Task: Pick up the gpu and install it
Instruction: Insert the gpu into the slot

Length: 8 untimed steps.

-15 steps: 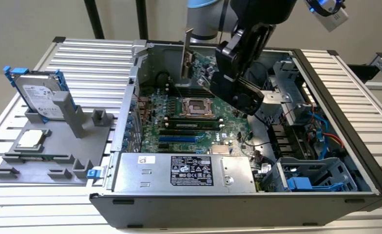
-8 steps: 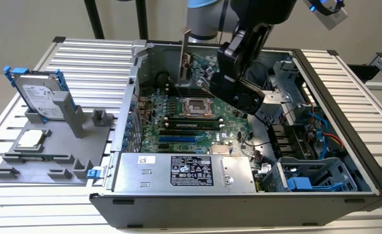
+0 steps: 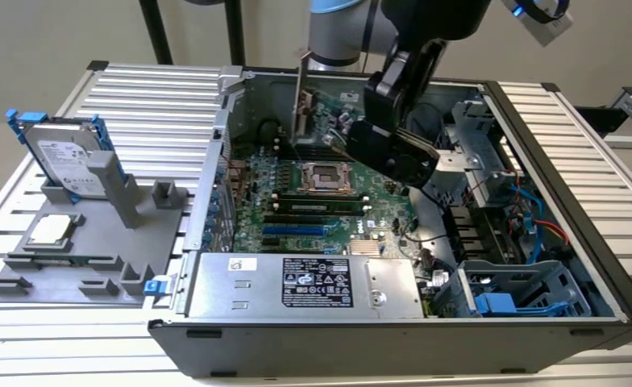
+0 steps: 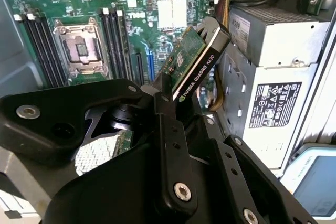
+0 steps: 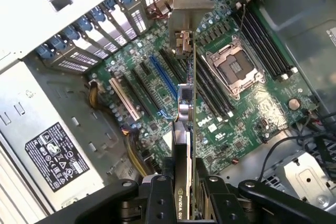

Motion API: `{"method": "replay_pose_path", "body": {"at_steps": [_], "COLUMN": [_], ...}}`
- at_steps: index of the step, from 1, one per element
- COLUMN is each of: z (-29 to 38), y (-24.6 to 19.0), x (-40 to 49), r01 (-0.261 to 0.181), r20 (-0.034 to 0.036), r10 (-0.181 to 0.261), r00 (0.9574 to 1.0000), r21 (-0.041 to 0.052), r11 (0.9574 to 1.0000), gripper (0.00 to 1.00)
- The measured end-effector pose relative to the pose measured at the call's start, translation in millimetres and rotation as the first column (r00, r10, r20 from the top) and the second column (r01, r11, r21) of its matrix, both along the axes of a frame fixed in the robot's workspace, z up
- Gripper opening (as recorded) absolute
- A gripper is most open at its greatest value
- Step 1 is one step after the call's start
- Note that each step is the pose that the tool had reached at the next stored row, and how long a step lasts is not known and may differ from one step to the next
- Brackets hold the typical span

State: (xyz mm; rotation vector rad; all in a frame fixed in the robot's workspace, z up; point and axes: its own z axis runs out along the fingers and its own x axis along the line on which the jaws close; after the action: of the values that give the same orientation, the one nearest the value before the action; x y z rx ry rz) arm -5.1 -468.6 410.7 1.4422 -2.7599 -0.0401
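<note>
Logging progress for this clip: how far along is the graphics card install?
Done: the graphics card is picked up, clamped in the gripper. In hand: it hangs upright over the motherboard inside the computer case. Left: it is not yet plugged into the motherboard.

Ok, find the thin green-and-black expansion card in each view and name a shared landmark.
Exterior view: thin green-and-black expansion card upright above the green motherboard.
Second wrist view: tilted, beside the grey power supply.
First wrist view: edge-on, over the slots.
Shared: empty square CPU socket.
</note>
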Motion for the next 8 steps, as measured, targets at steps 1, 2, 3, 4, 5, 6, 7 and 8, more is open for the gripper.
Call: {"method": "replay_pose_path", "body": {"at_steps": [1, 2, 3, 4, 5, 6, 7, 8], "z": [0.0, 0.0, 0.0, 0.0, 0.0, 0.0, 0.0, 0.0], "y": [0.0, 0.0, 0.0, 0.0, 0.0, 0.0, 0.0, 0.0], "x": [-0.1, -0.1, -0.1, -0.1, -0.1, 0.0, 0.1, 0.1], "r01": [-0.007, -0.015, -0.022, -0.030, -0.037, -0.045, -0.054, -0.061], "r20": [0.0000, 0.0000, 0.0000, 0.0000, 0.0000, 0.0000, 0.0000, 0.0000], "r10": [0.007, 0.015, 0.022, 0.030, 0.037, 0.045, 0.054, 0.061], "r00": [1.0000, 0.9999, 0.9998, 0.9996, 0.9993, 0.9990, 0.9985, 0.9981], "r21": [0.0000, 0.0000, -0.0001, -0.0002, -0.0002, -0.0003, -0.0004, -0.0004], "r11": [1.0000, 0.9999, 0.9998, 0.9996, 0.9993, 0.9990, 0.9985, 0.9981], "gripper": [0.00, 0.00, 0.00, 0.00, 0.00, 0.00, 0.00, 0.00]}}
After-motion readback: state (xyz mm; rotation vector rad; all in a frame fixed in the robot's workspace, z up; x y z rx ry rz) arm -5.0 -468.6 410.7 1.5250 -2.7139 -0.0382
